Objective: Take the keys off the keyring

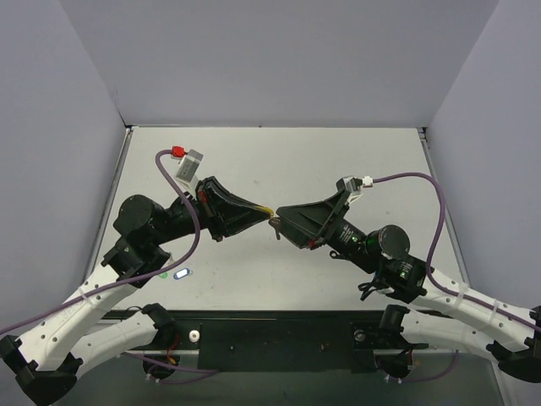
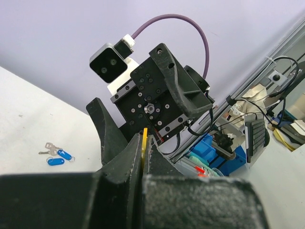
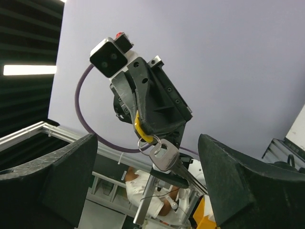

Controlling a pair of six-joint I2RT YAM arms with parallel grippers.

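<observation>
Pale surface (image 1: 296, 161) lies below. Left hand (image 1: 265, 211) clamps the oval yellow plastic tag (image 3: 138, 126) of the thin metal keyring (image 3: 145, 144), mid-air. Small silver-grey metal key (image 3: 164, 157) hangs from it, not yet removed; right hand (image 1: 281, 222) stands apart around it.

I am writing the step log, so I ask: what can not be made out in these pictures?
- Top view: the keyring and key are too small; how they join is unreadable.
- Left wrist view: the shut left gripper hides all but an edge of the yellow tag.
- Right wrist view: the key's tip is lost in dark clutter.
</observation>
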